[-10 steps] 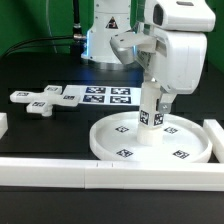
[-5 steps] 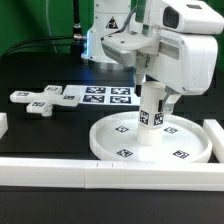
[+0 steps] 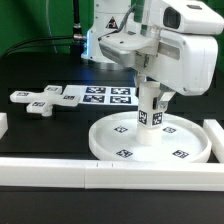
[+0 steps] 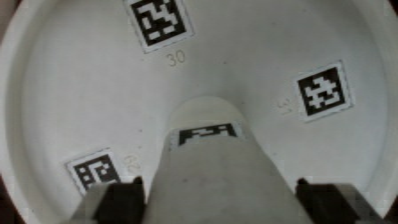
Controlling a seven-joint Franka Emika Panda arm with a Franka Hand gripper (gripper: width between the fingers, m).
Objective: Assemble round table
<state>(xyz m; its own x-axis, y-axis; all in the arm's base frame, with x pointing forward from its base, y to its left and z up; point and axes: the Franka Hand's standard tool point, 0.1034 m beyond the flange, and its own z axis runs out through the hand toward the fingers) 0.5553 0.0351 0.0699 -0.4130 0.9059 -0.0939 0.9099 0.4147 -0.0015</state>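
The large white rimmed disc lies flat at the front of the black table. The short cylindrical post stands upright on its centre. My gripper comes down from above and is shut on the post near its top. In the wrist view the post runs between my two dark fingers, with the disc's floor and its square markers around it. The cross-shaped foot lies loose on the table at the exterior view's left, apart from the disc.
The marker board lies flat behind the disc. A long white border bar runs along the front, with shorter ones at the exterior view's right and left. The arm's base stands at the back.
My wrist has turned about the post's axis since one second ago, with the post staying upright on the disc. My gripper has closed on the post in the last half second.
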